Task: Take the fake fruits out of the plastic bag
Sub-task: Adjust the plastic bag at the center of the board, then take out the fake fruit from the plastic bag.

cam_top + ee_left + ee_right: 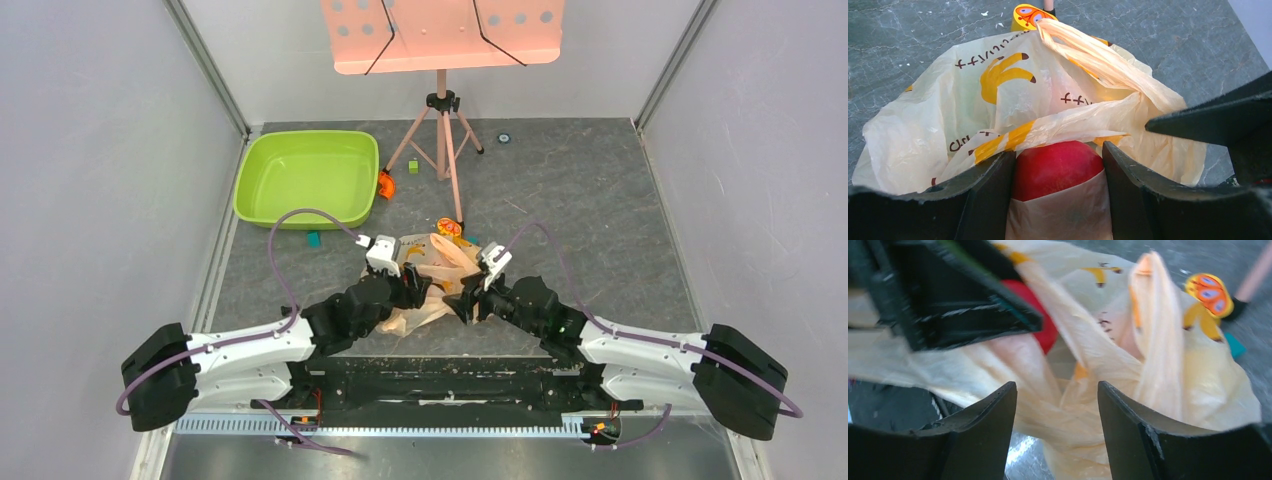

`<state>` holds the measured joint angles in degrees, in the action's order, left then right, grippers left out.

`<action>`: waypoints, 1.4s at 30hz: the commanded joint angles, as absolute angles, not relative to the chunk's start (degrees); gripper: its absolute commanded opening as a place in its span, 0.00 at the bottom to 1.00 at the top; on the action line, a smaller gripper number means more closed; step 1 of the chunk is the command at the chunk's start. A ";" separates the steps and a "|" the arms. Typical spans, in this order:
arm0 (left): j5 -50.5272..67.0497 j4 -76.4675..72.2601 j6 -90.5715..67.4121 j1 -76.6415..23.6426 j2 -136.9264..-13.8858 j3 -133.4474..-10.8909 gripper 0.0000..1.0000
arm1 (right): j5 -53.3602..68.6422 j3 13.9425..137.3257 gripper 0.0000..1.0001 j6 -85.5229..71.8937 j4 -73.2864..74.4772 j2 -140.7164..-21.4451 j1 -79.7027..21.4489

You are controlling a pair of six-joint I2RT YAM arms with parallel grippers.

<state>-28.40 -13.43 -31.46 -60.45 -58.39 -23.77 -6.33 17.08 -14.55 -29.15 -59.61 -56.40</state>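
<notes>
The red apple [1055, 167] is seen low in the centre of the left wrist view, at the mouth of the plastic bag [948, 115]. A flap of film lies across its lower half and a printed fold is draped over its top. It is touched on both sides by the left fingers [990, 195], which are judged to be closed on it, some film perhaps caught with it. The right fingers [993, 425] are held well apart over the bag's bunched handles, and nothing is pinched. The bag lies crumpled on the desk [600, 200], at the centre of the top view. Extraction of a first fruit is judged to be in hand. Next, the apple must be lifted clear while the film is held down by the right fingers. Other fruits cannot be told for certain.
</notes>
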 commanded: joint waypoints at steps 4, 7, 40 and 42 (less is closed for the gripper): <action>-29.79 -20.29 -33.50 -60.24 -57.70 -21.18 0.52 | 11.54 18.10 0.68 6.30 -30.12 -60.01 -58.73; -29.69 -19.75 -33.40 -60.26 -57.61 -21.18 0.52 | 10.08 16.78 0.72 13.13 -31.36 -59.54 -59.82; -29.01 -13.53 -44.03 -60.35 -68.25 -21.86 0.56 | -4.00 12.97 0.04 21.54 -37.44 -71.36 -75.49; -29.43 -13.54 -43.87 -60.31 -68.19 -22.06 0.59 | -4.74 12.52 0.04 20.42 -37.53 -71.99 -77.52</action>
